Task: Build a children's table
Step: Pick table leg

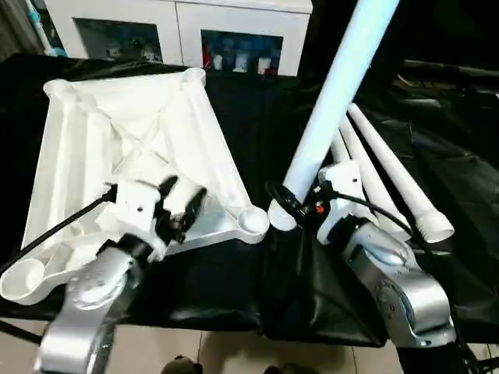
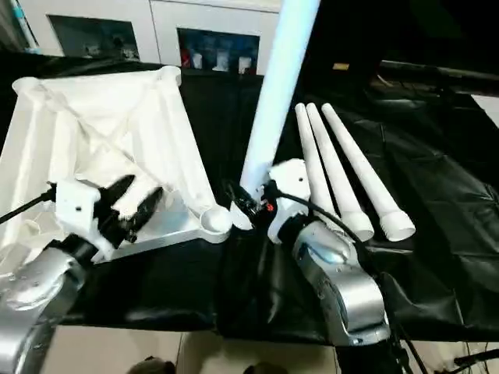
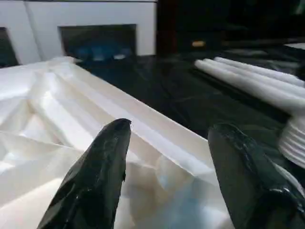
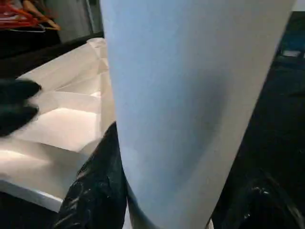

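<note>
One leg [image 1: 331,101] stands nearly upright, clenched in our right gripper [image 1: 300,206] just beside the corner socket [image 1: 253,220] it should enter, while our left gripper [image 1: 181,204], fingers spread and released, hovers over the upturned tabletop [image 1: 78,140] to steady it.

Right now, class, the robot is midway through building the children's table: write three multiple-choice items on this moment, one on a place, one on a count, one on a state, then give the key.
1. Where does the tabletop lie?
A. on the robot's left
B. on the robot's right
C. on the white cabinet

2. How many legs lie on the black cloth, unheld?
A. one
B. three
C. five

3. What is the right gripper doing?
A. hanging open
B. gripping the raised leg
C. gripping the tabletop

Key: 1 A, it lies underside up beneath the open left gripper. 2 B, three lie side by side beyond the right arm. 3 B, its fingers clasp the leg near its lower end.
</note>
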`<state>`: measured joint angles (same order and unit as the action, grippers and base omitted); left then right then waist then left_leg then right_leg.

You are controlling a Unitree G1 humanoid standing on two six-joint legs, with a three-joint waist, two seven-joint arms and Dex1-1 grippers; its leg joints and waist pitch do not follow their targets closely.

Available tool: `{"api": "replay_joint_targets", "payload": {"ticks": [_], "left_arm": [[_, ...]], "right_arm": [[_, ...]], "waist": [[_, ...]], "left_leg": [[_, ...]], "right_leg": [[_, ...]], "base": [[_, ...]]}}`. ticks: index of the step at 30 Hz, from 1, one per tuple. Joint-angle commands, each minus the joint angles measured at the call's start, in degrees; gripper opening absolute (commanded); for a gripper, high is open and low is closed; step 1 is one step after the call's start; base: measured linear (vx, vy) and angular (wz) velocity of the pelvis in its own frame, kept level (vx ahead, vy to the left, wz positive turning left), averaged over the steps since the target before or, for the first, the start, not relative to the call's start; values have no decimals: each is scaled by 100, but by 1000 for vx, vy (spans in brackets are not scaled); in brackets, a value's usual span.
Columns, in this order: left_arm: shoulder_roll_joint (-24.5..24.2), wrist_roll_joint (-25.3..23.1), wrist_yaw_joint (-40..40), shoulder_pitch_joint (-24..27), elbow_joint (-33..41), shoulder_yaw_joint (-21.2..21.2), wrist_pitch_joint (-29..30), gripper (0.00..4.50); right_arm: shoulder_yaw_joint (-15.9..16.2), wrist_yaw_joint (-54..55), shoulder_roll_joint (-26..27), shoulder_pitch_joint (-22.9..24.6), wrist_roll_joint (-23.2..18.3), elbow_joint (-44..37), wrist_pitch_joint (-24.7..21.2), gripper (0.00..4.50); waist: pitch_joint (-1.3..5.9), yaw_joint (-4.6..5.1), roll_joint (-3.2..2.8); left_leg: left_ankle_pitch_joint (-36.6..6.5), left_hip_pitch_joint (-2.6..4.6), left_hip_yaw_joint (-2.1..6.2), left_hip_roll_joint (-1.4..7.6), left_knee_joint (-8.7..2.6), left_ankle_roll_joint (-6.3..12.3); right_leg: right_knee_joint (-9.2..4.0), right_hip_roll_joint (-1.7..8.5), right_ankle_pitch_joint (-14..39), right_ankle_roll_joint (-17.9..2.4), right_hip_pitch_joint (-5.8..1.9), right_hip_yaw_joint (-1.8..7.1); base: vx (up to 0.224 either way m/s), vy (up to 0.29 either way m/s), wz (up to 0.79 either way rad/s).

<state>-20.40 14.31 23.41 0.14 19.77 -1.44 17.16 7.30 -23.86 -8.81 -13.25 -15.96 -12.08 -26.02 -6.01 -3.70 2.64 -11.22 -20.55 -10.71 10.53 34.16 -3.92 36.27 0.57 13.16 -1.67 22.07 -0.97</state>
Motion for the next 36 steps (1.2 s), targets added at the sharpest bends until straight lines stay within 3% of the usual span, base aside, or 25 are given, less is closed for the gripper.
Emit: {"api": "replay_joint_targets", "payload": {"ticks": [1,3,5,6,7,8,9,11,12,15,19,21,27,31,36], "left_arm": [[-300,87,693,-158,-203,-272,87,329],[-536,47,1092,-400,-547,-394,112,354],[-696,-35,1341,-622,-869,-484,145,370],[-898,-257,1685,-1020,-1417,-646,64,370],[-898,-257,1685,-1020,-1417,-646,64,370],[-978,-189,2061,-1282,-1714,-747,215,370],[-1052,-268,2232,-1440,-1911,-853,232,370],[-1163,-306,2511,-1637,-2161,-991,294,370],[-1236,-390,2697,-1786,-2356,-1101,286,370],[-1388,-485,3051,-2039,-2651,-1314,243,370],[-1486,-387,3421,-2266,-2879,-1376,270,370],[-1501,-420,3529,-2356,-2975,-1399,227,333],[-1475,-596,3402,-2474,-3005,-1456,336,300],[-1515,-503,3447,-2505,-2700,-1464,744,270],[-1658,-717,3488,-2494,-2390,-1590,988,244]], "right_arm": [[-39,-167,-90,-107,-162,52,-13,186],[-36,-334,-177,-193,-231,100,-85,186],[-30,-459,-252,-262,-271,135,-154,186],[-34,-689,-380,-369,-364,183,-276,186],[-34,-689,-380,-369,-364,183,-276,186],[-39,-826,-483,-436,-388,223,-331,186],[-24,-909,-559,-469,-365,248,-313,186],[-2,-1048,-660,-513,-333,282,-273,186],[27,-1166,-751,-526,-310,282,-233,186],[58,-1331,-906,-528,-286,281,-184,186],[74,-1471,-1068,-528,-322,266,-241,186],[80,-1546,-1139,-516,-317,259,-263,186],[99,-1616,-1183,-532,-278,297,-230,186],[108,-1629,-1186,-566,-281,314,-225,186],[116,-1635,-1169,-621,-261,372,-177,186]], "waist": [[293,-20,-53],[262,-12,-61],[245,-13,-68],[247,-14,-72],[257,-20,-69],[251,-6,-59],[261,-23,-92],[272,-17,-71],[282,-18,-101],[312,-22,-92],[321,-31,-116],[330,-33,-115],[304,-32,-115],[306,-37,-101],[310,-42,-98]], "left_leg": [[-305,65,160,239,-370,303],[-662,91,160,256,-402,145],[-833,117,161,258,-415,30],[-847,119,168,241,-425,13],[-839,146,164,236,-419,23],[-779,116,172,233,-426,20],[-739,124,173,241,-419,8],[-679,115,172,244,-418,30],[-572,100,172,245,-412,48],[-311,81,164,240,-388,183],[-167,56,159,246,-369,302],[-138,36,158,242,-360,320],[-391,48,161,274,-379,267],[-323,41,159,273,-380,262],[-251,28,161,270,-377,307]], "right_leg": [[-343,586,-502,-749,-205,308],[-400,603,266,-746,-183,305],[-434,614,674,-712,-161,314],[-447,616,809,-683,-163,313],[-449,620,872,-649,-147,319],[-442,630,827,-673,-168,319],[-435,655,781,-724,-159,318],[-419,668,642,-810,-169,316],[-394,676,437,-885,-180,312],[-339,673,-202,-1047,-212,311],[-303,681,-638,-1260,-239,299],[-283,676,-764,-1305,-250,298],[-321,695,-372,-1333,-237,297],[-318,695,-376,-1344,-239,299],[-311,699,-436,-1342,-244,299]], "base": [[0,0,0],[0,0,0],[0,0,0],[0,0,0],[0,0,0],[0,0,0],[0,0,0],[0,0,0],[0,0,0],[0,0,0],[0,0,0],[0,0,0],[0,0,0],[0,0,0],[0,0,0]]}}
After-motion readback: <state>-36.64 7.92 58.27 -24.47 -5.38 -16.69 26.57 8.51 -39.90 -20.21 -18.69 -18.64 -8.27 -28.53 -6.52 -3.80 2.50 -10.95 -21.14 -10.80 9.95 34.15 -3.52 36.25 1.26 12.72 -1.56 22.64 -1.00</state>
